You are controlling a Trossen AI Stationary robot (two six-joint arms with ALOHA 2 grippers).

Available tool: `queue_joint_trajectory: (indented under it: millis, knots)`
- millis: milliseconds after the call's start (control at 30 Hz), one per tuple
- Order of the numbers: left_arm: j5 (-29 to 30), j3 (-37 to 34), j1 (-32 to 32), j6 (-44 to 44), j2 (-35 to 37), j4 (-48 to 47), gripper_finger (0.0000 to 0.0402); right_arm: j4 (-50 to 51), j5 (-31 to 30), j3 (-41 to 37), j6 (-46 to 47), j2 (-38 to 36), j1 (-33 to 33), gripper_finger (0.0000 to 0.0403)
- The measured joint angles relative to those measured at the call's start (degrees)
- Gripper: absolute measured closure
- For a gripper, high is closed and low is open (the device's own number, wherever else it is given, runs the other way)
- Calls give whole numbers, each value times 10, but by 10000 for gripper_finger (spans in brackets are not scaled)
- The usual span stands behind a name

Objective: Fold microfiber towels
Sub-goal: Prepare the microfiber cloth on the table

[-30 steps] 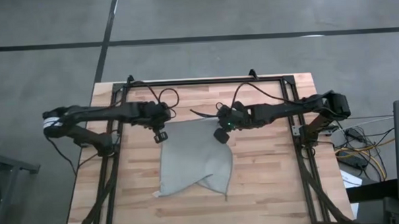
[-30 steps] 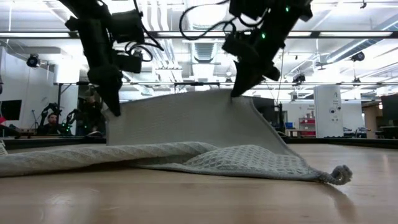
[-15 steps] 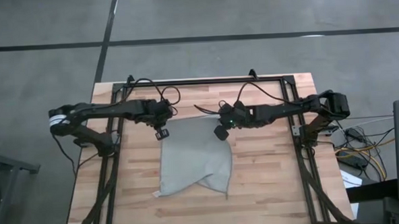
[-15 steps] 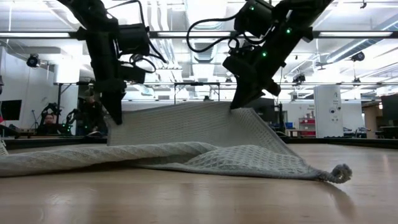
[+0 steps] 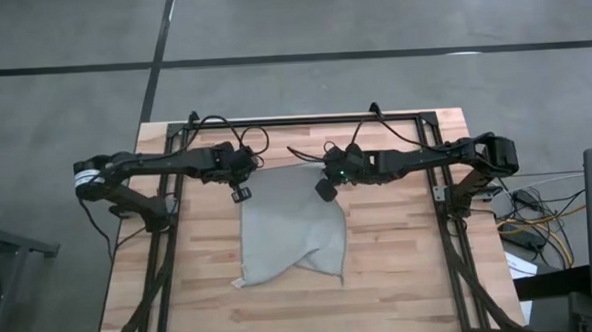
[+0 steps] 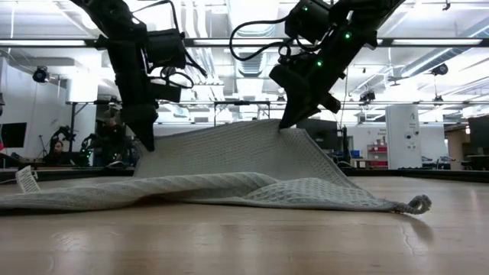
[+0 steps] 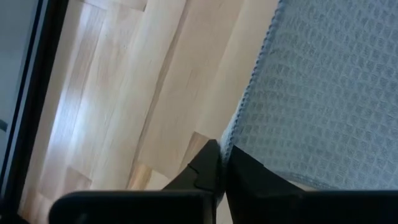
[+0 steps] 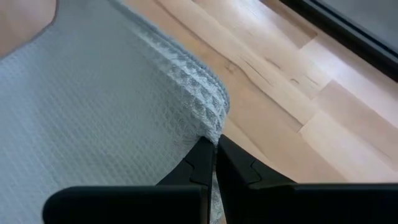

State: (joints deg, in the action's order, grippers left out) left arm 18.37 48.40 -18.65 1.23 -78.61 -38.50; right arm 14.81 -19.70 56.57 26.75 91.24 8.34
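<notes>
The grey-green microfiber towel [image 5: 289, 231] lies on the middle of the wooden table, its near part rumpled and flat on the wood [image 6: 252, 195]. Its far edge [image 6: 229, 134] is raised between my two grippers. My left gripper [image 5: 241, 195] is shut on the far left corner and my right gripper [image 5: 323, 191] on the far right corner. A small white tag [image 6: 27, 179] sticks up at the towel's near left end. My left gripper pinches the towel's far left corner [image 7: 229, 148] between its two fingers, at the hemmed edge, coming steeply down from above. The corner is lifted off the table and the cloth slopes away from it down to the wood. My right gripper pinches the far right corner [image 8: 214, 134] between its two fingers, where the hem bunches into a thick fold. The fingers slant down from above. The corner is held clear of the table, higher than the left one, and the cloth falls away toward the near side.
A black metal frame [image 5: 304, 121] runs along the table's far edge and down both sides. Bare wood shows left [image 5: 195, 260] and right [image 5: 400, 252] of the towel. Cables and equipment [image 5: 539, 225] lie beyond the right edge.
Both grippers have gone a little toward the table's far edge and down, still shut on the corners. The raised far edge hangs lower than before. The towel's near part has slid along the table after them, and the white tag has come into the low view.
</notes>
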Motion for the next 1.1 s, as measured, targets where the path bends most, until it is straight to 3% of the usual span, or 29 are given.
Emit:
queue_joint_trajectory:
  millis: [167, 500, 700, 833, 1100]
  knots:
    - [0, 0, 0, -1, 0, 2, 353, 17, 3, 0, -6, 0, 0, 377]
    - [1, 0, 0, -2, 0, 5, 272, 45, 2, 0, 16, 0, 0, 300]
    - [-2, 0, 0, -36, 0, 4, 243, 45, 5, -1, 37, 0, 0, 266]
    - [-73, 0, 0, -65, 0, 3, 241, 48, 33, -1, 79, 0, 0, 258]
    - [-321, 0, 0, -87, 0, -39, 243, 47, 174, -1, 98, 0, -18, 275]
